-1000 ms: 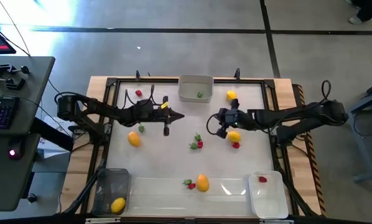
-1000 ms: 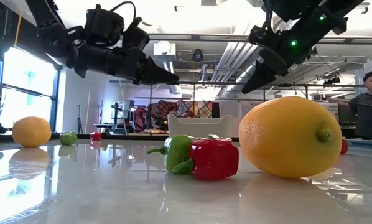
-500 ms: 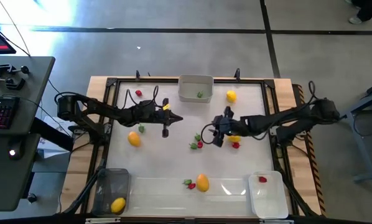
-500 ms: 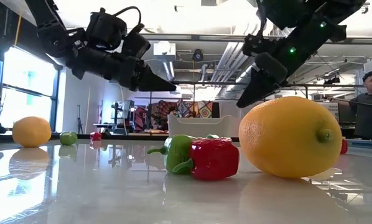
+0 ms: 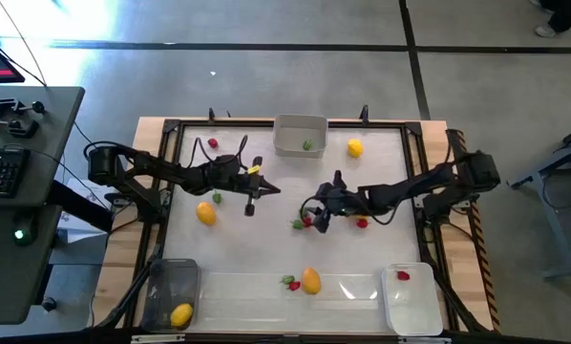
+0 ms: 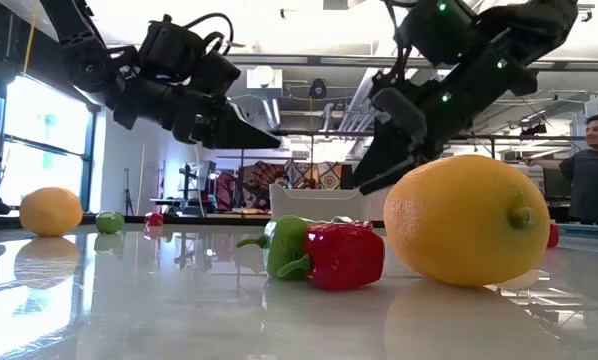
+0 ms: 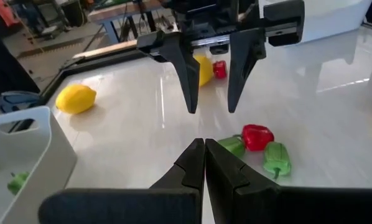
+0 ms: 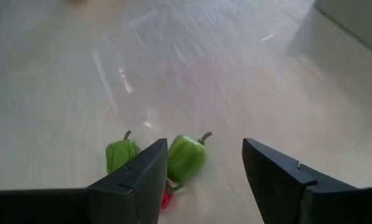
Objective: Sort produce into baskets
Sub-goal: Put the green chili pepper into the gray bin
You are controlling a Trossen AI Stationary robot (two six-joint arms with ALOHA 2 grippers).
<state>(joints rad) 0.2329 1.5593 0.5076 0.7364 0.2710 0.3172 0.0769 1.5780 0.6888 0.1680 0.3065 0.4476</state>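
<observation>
Right end effector (image 5: 311,218) low over mid-worktop (image 5: 266,248), fingers spread wide, empty, poised at green pepper (image 8: 187,155) with red piece (image 5: 307,222) just beside. Left end effector (image 5: 250,204) pinched shut, empty, hovering above worktop left of centre. Lemons scattered: one (image 5: 205,213) near left arm, one (image 5: 310,280) at near edge, one (image 5: 180,314) in dark-tinted bin (image 5: 158,283). Red piece (image 5: 403,275) in white bin (image 5: 414,320); green piece (image 5: 307,145) in grey bin (image 5: 299,122).

Overhead looking straight down, tabletop-level looking across, two close wrist views, all sharing the table (image 5: 266,239).
</observation>
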